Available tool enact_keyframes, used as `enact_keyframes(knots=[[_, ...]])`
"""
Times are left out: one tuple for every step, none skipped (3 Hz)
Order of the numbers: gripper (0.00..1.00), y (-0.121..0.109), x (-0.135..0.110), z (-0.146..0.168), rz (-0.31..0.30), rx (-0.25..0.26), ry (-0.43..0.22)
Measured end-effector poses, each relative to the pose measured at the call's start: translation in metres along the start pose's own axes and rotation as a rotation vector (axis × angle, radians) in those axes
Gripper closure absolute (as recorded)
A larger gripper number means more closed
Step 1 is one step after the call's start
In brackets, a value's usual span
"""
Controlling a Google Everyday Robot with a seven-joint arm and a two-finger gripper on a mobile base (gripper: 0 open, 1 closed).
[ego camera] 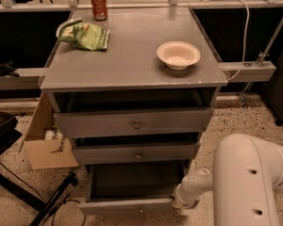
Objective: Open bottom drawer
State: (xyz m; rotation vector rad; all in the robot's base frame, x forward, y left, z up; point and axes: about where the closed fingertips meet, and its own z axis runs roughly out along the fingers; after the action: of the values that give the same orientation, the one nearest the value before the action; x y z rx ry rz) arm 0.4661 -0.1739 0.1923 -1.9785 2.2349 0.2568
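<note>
The bottom drawer is the lowest of three grey drawers in the cabinet. It is pulled out, showing its plain grey inside, and its slim front panel carries a small round knob near the lower edge of the view. My gripper is at the end of the white arm, right by the drawer's front right corner. The arm's wrist hides the fingers. The two upper drawers stand slightly out as well.
On the cabinet top are a white bowl, a green snack bag and a red can. An open cardboard box stands on the floor at left. A black stand and cables lie at lower left.
</note>
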Motion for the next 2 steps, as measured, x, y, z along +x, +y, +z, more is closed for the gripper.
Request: enact_keyframes(knots=[[1.0, 0.0, -0.001, -0.002, 0.0, 0.0, 0.0], [1.0, 0.019, 0.005, -0.004, -0.045, -0.079, 0.06]])
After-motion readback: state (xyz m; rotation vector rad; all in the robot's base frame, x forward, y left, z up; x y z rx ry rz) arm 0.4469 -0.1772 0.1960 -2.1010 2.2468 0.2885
